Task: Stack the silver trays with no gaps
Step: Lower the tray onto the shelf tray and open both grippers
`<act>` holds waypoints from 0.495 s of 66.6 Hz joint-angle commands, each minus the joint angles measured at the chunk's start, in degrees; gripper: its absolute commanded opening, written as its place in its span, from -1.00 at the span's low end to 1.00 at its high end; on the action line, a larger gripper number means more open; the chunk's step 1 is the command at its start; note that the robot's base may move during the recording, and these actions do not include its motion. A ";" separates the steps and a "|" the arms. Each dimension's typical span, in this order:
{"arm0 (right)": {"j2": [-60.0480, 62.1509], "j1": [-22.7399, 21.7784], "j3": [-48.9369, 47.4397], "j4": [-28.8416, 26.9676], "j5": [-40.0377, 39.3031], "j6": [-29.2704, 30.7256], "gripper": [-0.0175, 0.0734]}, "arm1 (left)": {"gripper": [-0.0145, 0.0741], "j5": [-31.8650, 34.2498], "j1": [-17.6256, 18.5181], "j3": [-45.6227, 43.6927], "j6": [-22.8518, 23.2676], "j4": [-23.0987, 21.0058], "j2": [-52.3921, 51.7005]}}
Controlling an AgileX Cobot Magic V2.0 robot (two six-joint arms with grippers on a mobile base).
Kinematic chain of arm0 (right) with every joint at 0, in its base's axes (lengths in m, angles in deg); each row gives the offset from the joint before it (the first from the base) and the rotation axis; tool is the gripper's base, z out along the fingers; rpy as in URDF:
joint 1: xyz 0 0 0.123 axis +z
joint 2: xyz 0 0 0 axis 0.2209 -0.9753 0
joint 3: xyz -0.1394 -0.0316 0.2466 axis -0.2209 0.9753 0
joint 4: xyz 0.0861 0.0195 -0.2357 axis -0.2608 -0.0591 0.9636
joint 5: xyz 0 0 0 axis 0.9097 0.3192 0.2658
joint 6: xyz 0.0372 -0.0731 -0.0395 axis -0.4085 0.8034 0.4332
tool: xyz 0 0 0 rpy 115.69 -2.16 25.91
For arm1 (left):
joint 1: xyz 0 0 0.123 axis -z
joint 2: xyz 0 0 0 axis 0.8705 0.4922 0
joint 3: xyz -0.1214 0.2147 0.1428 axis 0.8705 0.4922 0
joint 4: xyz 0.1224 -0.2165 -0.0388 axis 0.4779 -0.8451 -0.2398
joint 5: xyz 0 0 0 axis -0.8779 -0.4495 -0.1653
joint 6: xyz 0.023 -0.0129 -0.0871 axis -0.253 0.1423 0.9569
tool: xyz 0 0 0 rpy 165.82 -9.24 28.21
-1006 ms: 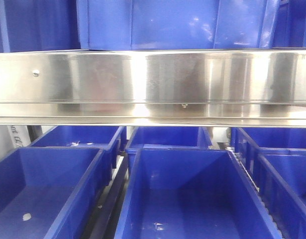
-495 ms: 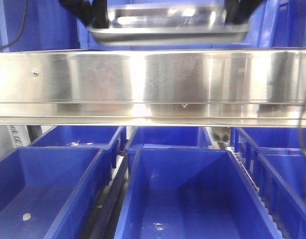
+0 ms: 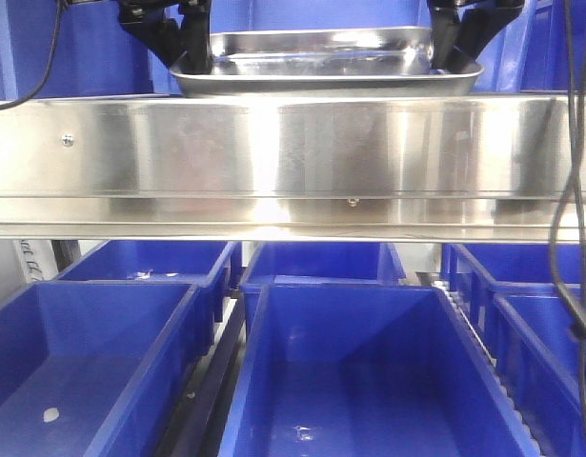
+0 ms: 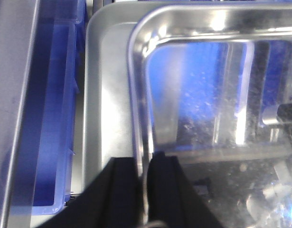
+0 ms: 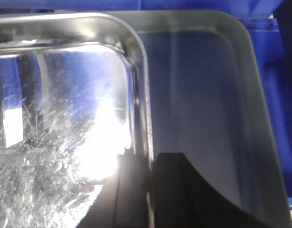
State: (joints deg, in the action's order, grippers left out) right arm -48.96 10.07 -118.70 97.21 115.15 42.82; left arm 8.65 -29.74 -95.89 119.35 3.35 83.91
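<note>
At the top centre of the front view we hold the upper silver tray [image 3: 321,59] between both arms, tilted toward the camera and just above the shiny shelf rail [image 3: 293,152]. Our left gripper [image 4: 146,190] is clenched on the rim at one short end, one finger [image 4: 119,190] outside the wall and one inside, seen at the bottom of the left wrist view. Our right gripper [image 5: 148,190] is clamped the same way on the opposite end, at the bottom of the right wrist view.

Both wrist views show a second, duller lower silver tray [image 4: 105,95] under the one we carry, its rim jutting out past the held tray on the outer side, so the two are not yet lined up; we cannot tell whether they touch. Blue bins [image 3: 369,371] fill the lower half of the front view.

We judge the tray stiff and fairly light, but its polished steel looks slippery and the rim is thin, so a pinch at mid-rim on each short end seems the right hold. Uneven lowering could wedge it crooked in the lower tray and leave a gap.
</note>
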 commanded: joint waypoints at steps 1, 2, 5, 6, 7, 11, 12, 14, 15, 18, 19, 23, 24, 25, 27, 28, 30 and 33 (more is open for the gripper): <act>0.16 1.12 -0.47 -3.88 -4.52 0.21 -0.53 | -0.39 3.98 1.43 -0.87 -0.29 -3.74 -0.09; 0.16 1.12 -0.47 -3.88 -4.52 0.21 -0.49 | -0.34 3.78 1.43 -0.87 -0.06 -3.74 -0.09; 0.16 1.02 -0.47 -3.88 -4.21 0.21 -0.32 | -0.21 3.30 1.43 -0.87 0.84 -3.27 -0.09; 0.16 0.90 -0.47 -3.88 -4.08 0.21 -0.27 | -0.16 3.19 1.30 -0.87 1.66 -2.76 -0.09; 0.16 0.90 -0.47 -3.88 -4.06 0.21 -0.24 | -0.11 3.05 1.35 -0.87 2.12 -2.34 -0.09; 0.16 0.68 -0.47 -3.88 -3.29 0.21 -0.04 | 0.07 2.32 1.08 -0.87 4.79 -0.36 -0.09; 0.16 0.50 -0.47 -3.78 -3.12 0.21 0.00 | 0.12 2.05 1.10 -0.87 5.56 0.46 -0.09; 0.16 0.38 -0.47 -3.78 -2.82 0.21 0.05 | 0.20 1.51 0.81 -0.87 6.75 1.17 -0.09; 0.16 0.23 -0.47 -3.78 -2.69 0.21 0.09 | 0.21 1.20 0.80 -0.87 6.93 1.19 -0.09; 0.16 0.01 -0.47 -3.69 -2.25 0.21 0.15 | 0.27 0.24 0.28 -0.87 7.23 1.60 -0.09; 0.16 -0.14 -0.47 -3.69 -2.14 0.21 0.16 | 0.27 -0.05 0.12 -0.87 7.23 1.60 -0.09; 0.16 -0.54 -0.47 -3.52 -2.16 0.21 0.17 | 0.28 -1.02 -0.28 -0.87 7.23 1.75 -0.09; 0.16 -0.55 -0.47 -3.29 -2.16 0.21 0.17 | 0.28 -1.18 -0.38 -0.87 7.23 1.75 -0.09; 0.16 -0.68 -0.47 -2.99 -2.16 0.21 0.16 | 0.28 -1.28 -0.38 -0.87 7.23 1.91 -0.09; 0.16 -0.68 -0.47 -2.40 -2.16 0.21 0.15 | 0.28 -1.41 -0.38 -0.87 7.23 2.50 -0.09; 0.16 -0.80 -0.47 -2.38 -2.16 0.21 0.15 | 0.28 -1.41 -0.38 -0.87 7.23 2.63 -0.09; 0.16 -0.93 -0.47 -2.38 -2.16 0.21 0.15 | 0.28 -1.41 -0.38 -0.87 7.23 2.98 -0.09; 0.16 -0.93 -0.47 -2.28 -2.03 0.21 0.15 | 0.28 -1.31 -0.38 -0.87 7.23 3.02 -0.09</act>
State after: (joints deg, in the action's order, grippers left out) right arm -49.09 9.64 -118.80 93.54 113.73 42.82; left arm 7.35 -29.81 -96.36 125.99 5.54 83.91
